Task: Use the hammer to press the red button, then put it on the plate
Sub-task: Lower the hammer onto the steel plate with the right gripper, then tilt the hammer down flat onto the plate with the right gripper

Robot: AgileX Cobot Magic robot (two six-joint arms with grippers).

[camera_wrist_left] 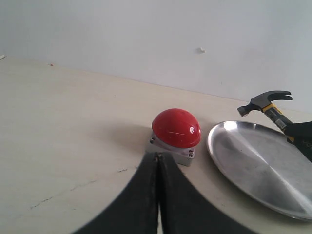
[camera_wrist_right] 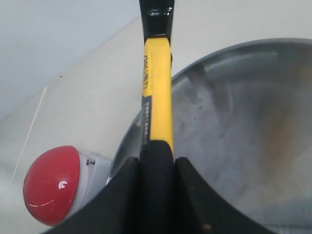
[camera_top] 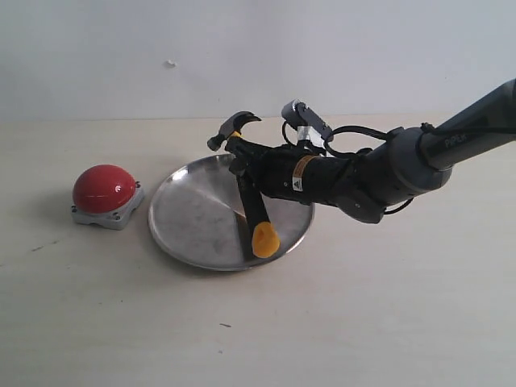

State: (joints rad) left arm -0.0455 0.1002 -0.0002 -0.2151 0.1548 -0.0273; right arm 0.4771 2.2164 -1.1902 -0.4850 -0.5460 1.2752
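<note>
My right gripper (camera_top: 246, 173) is shut on the black handle of the hammer (camera_top: 256, 211) and holds it above the silver plate (camera_top: 189, 218). The dark head (camera_top: 234, 126) points up past the plate's far rim and the yellow end hangs low over its near right part. In the right wrist view the hammer (camera_wrist_right: 157, 92) runs out from between the fingers (camera_wrist_right: 126, 183) over the plate (camera_wrist_right: 243, 141). The red button (camera_top: 103, 188) sits on its grey base left of the plate, apart from it. My left gripper (camera_wrist_left: 158, 157) is shut on nothing, well away from the red button (camera_wrist_left: 176, 128).
A pale wall stands behind the light table (camera_top: 363, 322). The right arm (camera_top: 387, 169) stretches in from the right edge, over the table beside the plate. A small dark speck (camera_top: 226, 326) lies on the table in front of the plate.
</note>
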